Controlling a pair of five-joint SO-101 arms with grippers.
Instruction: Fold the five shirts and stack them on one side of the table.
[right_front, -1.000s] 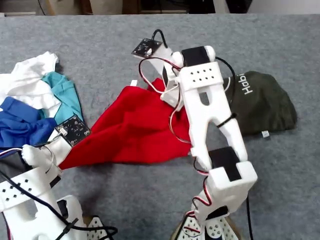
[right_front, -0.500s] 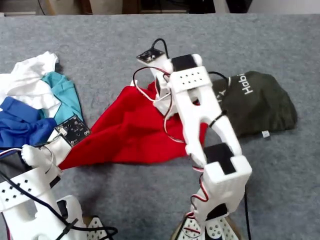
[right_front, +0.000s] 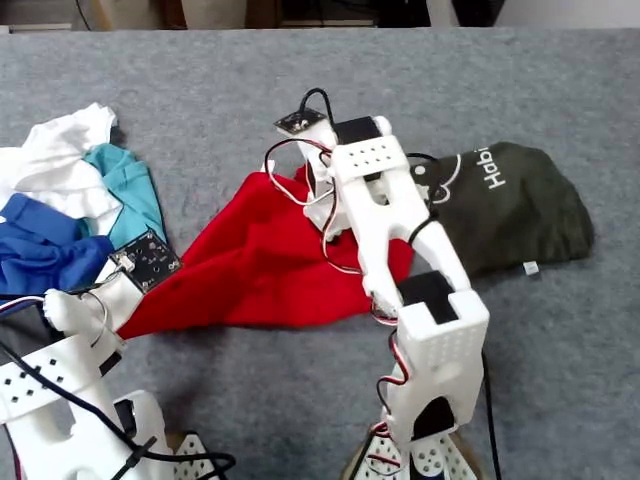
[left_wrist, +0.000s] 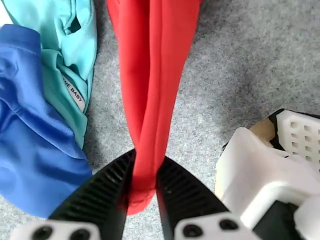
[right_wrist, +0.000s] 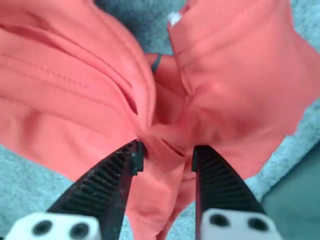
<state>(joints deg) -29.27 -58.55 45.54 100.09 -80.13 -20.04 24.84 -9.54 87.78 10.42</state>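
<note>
Right arm has swung leftward over the red shirt (right_front: 260, 265), and its upper link now crosses the cloth's far edge.
Nearest the bases, the left gripper (left_wrist: 146, 159) is clamped tight on a rolled near corner of the shirt, which lies spread across the middle of the grey table (right_front: 200, 80). At the shirt's far side the right gripper (right_wrist: 167, 149) has its jaws apart, straddling a bunched ridge of fabric without pinching it yet. Thin, limp knit like this probably weighs little, drags on the rough table and sags between holds, so hems or corners look the best places to grip, gathering both layers. Farther off, the blue shirt (right_front: 40, 250), teal shirt (right_front: 135, 195) and white shirt (right_front: 55, 155) lie heaped on the left arm's side. The dark green shirt (right_front: 520, 210) rests just beside the red one on the other side.
</note>
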